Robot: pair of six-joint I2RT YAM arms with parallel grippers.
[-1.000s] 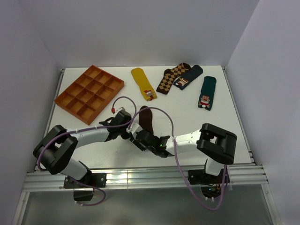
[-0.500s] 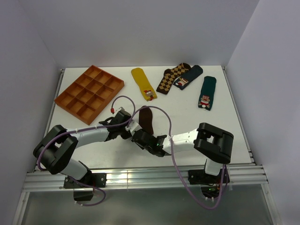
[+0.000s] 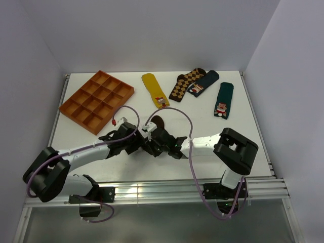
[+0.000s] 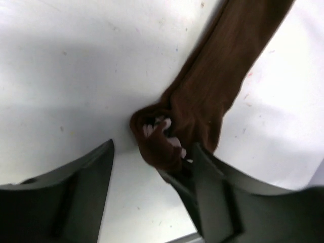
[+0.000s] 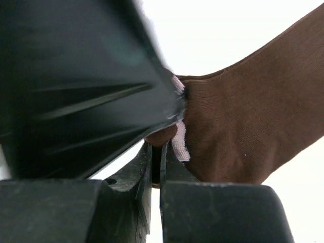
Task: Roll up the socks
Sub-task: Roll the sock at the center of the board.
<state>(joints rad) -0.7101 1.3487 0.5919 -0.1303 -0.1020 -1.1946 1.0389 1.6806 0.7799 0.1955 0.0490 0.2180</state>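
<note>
On the white table (image 3: 212, 136), near its middle, the dark brown sock (image 4: 217, 86) lay with its striped cuff curled into a small roll. The right gripper (image 5: 156, 162) pinched that cuff; the left gripper (image 4: 152, 148) stood spread astride it. Rolling well likely meant keeping each turn tight

Matt, fine-ribbed knit cloth of the brown sock (image 4: 217, 86); smooth, white, faintly speckled matt tabletop (image 4: 61, 61); dark, smooth, matt plastic of the left pincer (image 4: 152, 149).
</note>
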